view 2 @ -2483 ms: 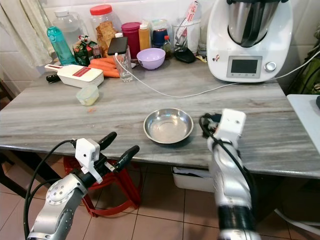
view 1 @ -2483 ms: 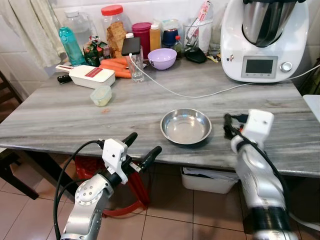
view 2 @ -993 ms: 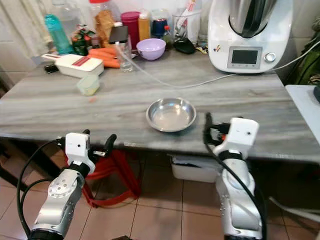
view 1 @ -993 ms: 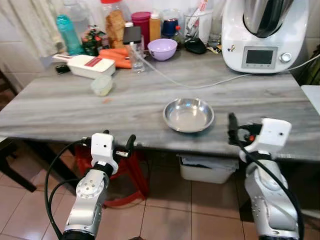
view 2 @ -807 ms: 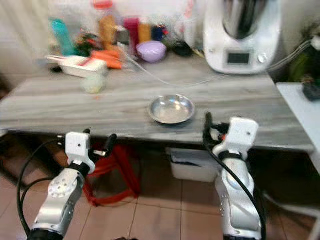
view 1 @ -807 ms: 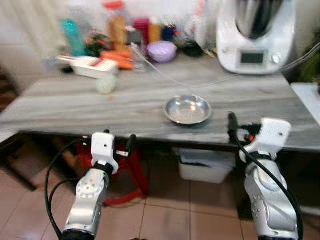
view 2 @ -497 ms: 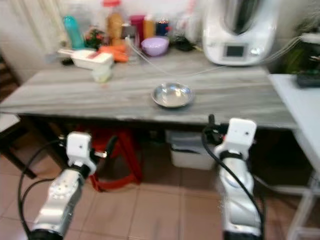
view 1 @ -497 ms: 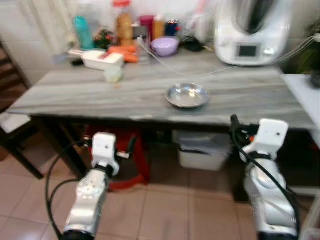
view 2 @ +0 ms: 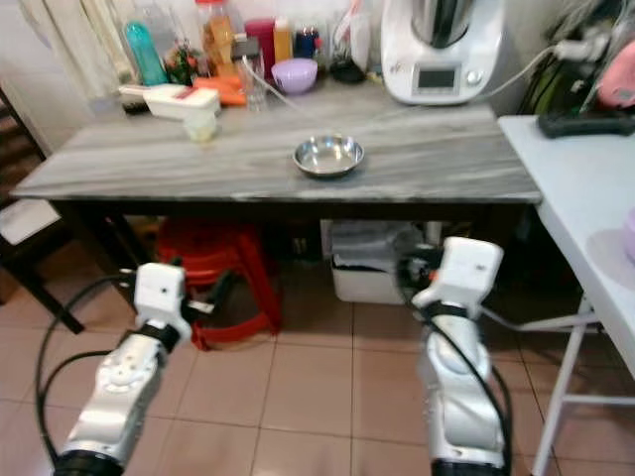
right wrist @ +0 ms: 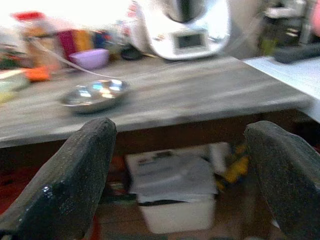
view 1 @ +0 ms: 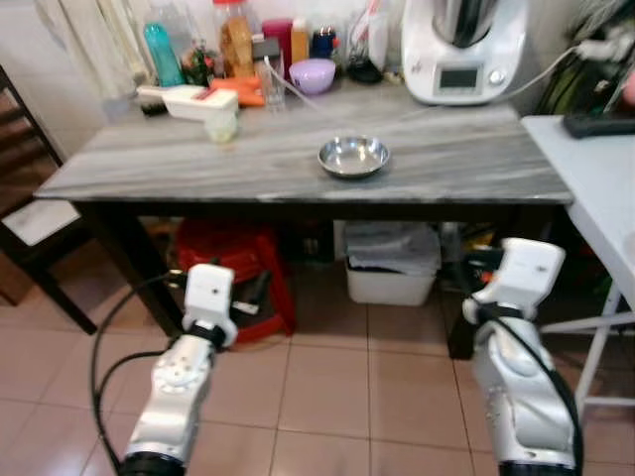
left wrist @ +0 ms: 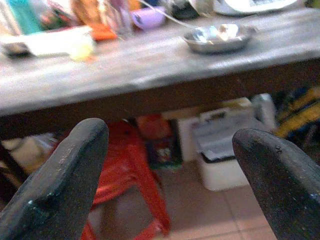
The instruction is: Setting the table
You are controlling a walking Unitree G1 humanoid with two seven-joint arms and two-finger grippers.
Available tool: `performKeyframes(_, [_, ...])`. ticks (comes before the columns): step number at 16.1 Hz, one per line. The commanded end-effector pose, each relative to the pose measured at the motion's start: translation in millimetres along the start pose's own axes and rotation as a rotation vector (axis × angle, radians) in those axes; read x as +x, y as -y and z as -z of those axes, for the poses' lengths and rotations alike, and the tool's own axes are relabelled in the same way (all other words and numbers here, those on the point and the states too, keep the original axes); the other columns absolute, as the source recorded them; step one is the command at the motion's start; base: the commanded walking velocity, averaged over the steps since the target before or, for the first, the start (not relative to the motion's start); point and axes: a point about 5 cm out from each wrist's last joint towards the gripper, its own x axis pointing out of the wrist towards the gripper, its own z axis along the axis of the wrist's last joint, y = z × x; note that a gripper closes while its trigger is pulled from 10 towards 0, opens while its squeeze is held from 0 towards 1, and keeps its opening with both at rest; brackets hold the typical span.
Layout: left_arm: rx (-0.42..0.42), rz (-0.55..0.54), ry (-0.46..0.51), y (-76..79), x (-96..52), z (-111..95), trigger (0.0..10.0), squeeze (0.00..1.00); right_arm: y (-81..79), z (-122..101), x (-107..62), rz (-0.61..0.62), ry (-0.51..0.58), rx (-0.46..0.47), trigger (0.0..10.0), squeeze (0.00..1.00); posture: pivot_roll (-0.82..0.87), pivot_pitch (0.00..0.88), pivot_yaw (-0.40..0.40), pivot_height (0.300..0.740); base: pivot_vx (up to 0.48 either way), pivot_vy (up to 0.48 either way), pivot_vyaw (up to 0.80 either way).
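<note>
A long grey table [view 1: 159,169] stands ahead of the robot, with a tiled floor [view 1: 327,397] below it. A second, white table [view 2: 585,198] is off to the robot's right. At the back of the grey table, toward the right, sits a big white kitchen machine [view 1: 461,45]. Under the table are a red stool [view 1: 233,263] and a white box [view 1: 389,268] full of papers.

Both silver arms are held low, out in front of the table and a little above its top. The left pincer [left wrist: 170,175] is open, with its two black fingers [left wrist: 60,175] spread wide and nothing between them. The right pincer [right wrist: 185,175] is open too, and it holds nothing.

A shiny metal bowl [view 1: 353,156] sits alone near the middle of the table, close to the front edge. Both pincers are well away from it. At the back left there is a white slicer box [view 1: 189,101], some orange carrots [view 1: 236,91], a small purple bowl [view 1: 313,74], a blue-green bottle [view 1: 162,54] and a few jars. A small pale tub [view 1: 222,125] sits just in front of the slicer box.
</note>
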Motion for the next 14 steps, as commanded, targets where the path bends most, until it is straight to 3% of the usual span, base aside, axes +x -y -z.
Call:
performKeyframes(1, [0.009,-0.005,0.013,-2.0,0.9,-3.1,10.0,0.0,2.1,-2.6,0.5,-0.004,0.004,-0.004,10.0,0.0,-0.11,0.0,0.09,0.74,0.0,0.0,0.0])
performKeyframes(5, [0.023,-0.001,-0.004,-3.0,1.4,-1.4,10.0,0.0,2.0,-1.5,0.4,-0.008,-0.004,0.013,10.0,0.0,-0.11,0.0,0.091,0.74,0.0,0.0,0.0])
performKeyframes(12, [0.006,0.025,-0.006,-0.6,1.5,-1.3,10.0,0.0,-1.0,-1.3,1.9,-0.012,-0.008,0.042,10.0,0.0,-0.11,0.0,0.094,0.74,0.0,-0.359,0.0])
performKeyframes(14, [0.005,0.03,-0.011,0.5,-0.4,0.5,10.0,0.0,-0.8,-0.6,2.1,-0.009,-0.011,0.04,10.0,0.0,-0.11,0.0,0.096,0.74,0.0,-0.394,-0.63])
